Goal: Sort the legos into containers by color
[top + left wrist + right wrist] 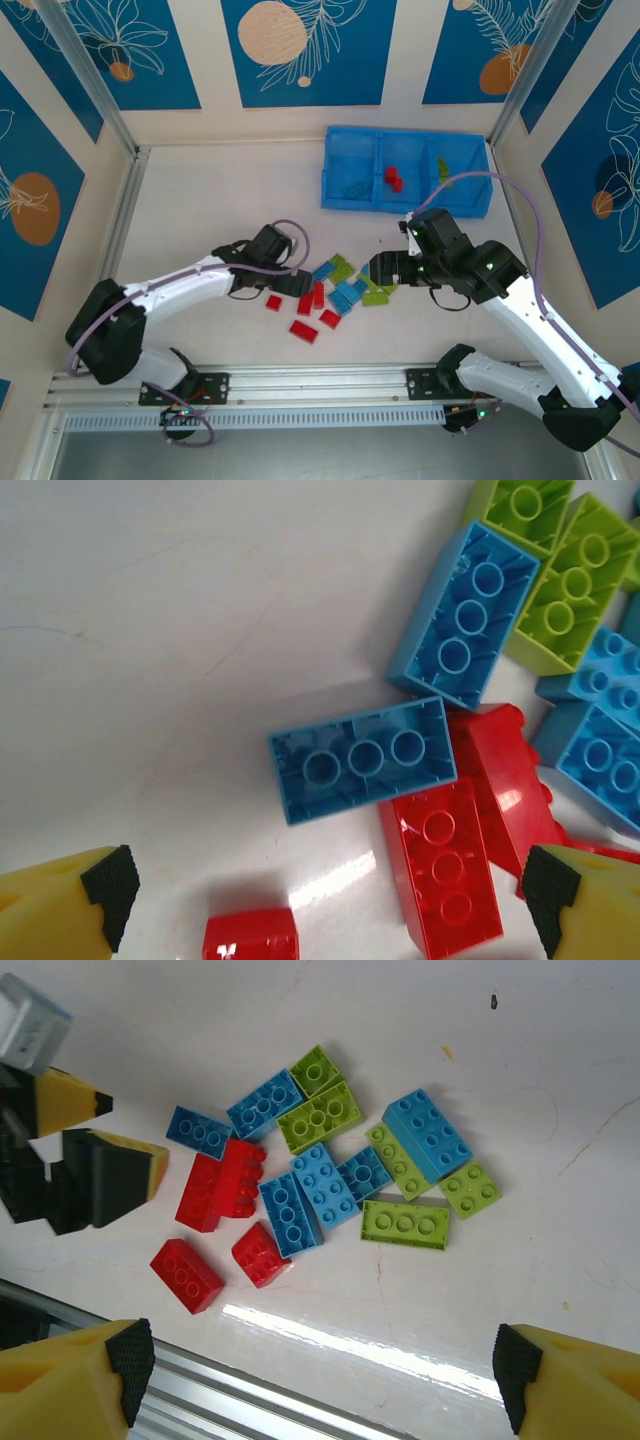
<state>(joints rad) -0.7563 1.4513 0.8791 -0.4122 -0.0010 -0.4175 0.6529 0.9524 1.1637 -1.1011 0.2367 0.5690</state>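
A heap of legos [335, 290] lay on the white table [220, 200], near the front and between the two arms. The bricks were red, light blue and lime green, all mixed up, and many of them touched. The blue tray [400, 208] sat well behind the heap, toward the back right. It had three boxes side by side. The left box held a blue brick [355, 187], the middle box held red bricks [392, 178], and the right box held a green brick [443, 168]. The left arm [180, 285] reached in from the left. The left jaws were wide apart, low over the left edge of the heap, and held nothing. In the left wrist view their black pads [108, 885] stood at the two bottom corners. Between them lay a small red brick [250, 935] and a long red brick [445, 880]. Just past those was an upside-down blue brick [362, 760], and farther on another blue brick [465, 615] lay beside a green one [565, 585]. The right arm [530, 310] reached in from the right. The right jaws were wide apart too, with nothing in them, up above the heap. From the right wrist view two red bricks [187, 1275] lay nearest the metal rail [230, 1390], and a flat green brick [405, 1225] lay just beside a big blue brick [427, 1135].
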